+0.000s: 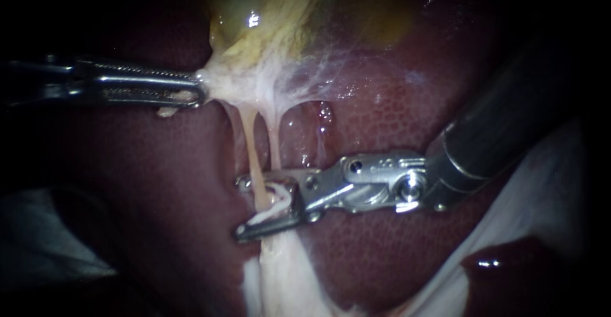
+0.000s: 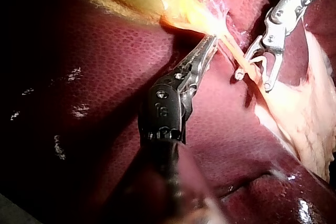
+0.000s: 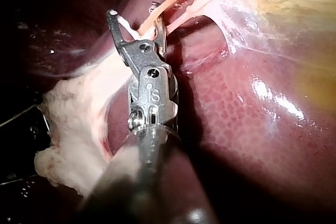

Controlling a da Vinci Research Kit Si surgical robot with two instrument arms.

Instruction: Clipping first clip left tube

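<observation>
Two pale tubes run down from the gallbladder (image 1: 280, 11): the left tube (image 1: 250, 142) and the right tube (image 1: 274, 140). My right instrument (image 1: 240, 207) comes in from the right with its jaws open. The left tube passes between them, and a white clip (image 1: 275, 204) sits in their throat. The right wrist view shows the same jaws (image 3: 132, 10) astride the tube (image 3: 149, 23). My left instrument (image 1: 194, 91) is shut on white tissue at the gallbladder's lower end and holds it out to the left; its own view shows those jaws (image 2: 209, 43) beside the stretched tube (image 2: 237, 52).
Dark red liver (image 1: 382, 100) lies behind and around the tubes. A lump of whitish fatty tissue (image 1: 286, 272) hangs below the right instrument's jaws. A pale sheet (image 1: 547, 177) lies at the right under the right shaft.
</observation>
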